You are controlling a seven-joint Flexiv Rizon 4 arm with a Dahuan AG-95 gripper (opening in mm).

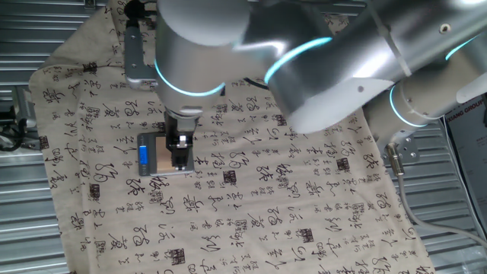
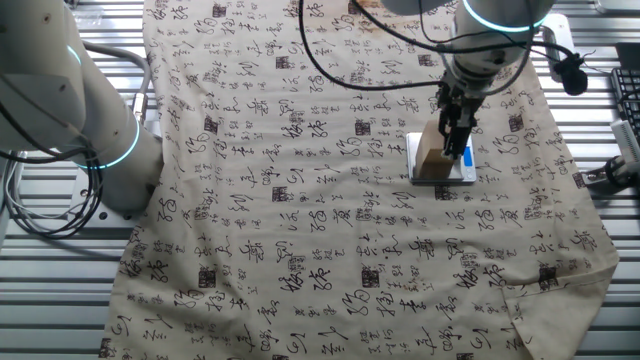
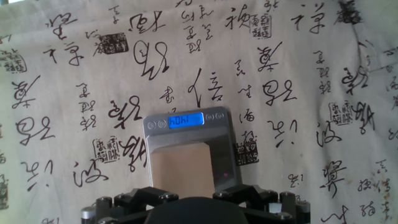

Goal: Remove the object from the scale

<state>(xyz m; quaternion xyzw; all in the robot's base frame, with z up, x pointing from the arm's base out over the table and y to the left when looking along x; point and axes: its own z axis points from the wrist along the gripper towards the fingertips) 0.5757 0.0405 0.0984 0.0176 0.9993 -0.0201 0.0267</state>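
The grey scale (image 3: 225, 142) lies on the printed cloth, its blue display strip (image 3: 186, 120) lit on the far short edge. The tan square object (image 3: 180, 163) rests flat on its platform. My gripper (image 3: 196, 194) is directly over the object's near part, jaws open, with one dark fingertip (image 3: 170, 195) at each side of it; I cannot tell whether they touch it. In one fixed view the gripper (image 1: 180, 151) is down at the object (image 1: 163, 158) beside the blue strip (image 1: 143, 154). The other fixed view shows the gripper (image 2: 455, 132) at the object (image 2: 431, 158) on the scale (image 2: 470, 176).
A beige cloth (image 2: 300, 200) with black calligraphy covers the table. Metal slats (image 1: 23, 228) show beyond its edges. The arm's silver links (image 1: 327, 68) hang over the back of the table, and its base (image 2: 60, 110) stands at one side with cables.
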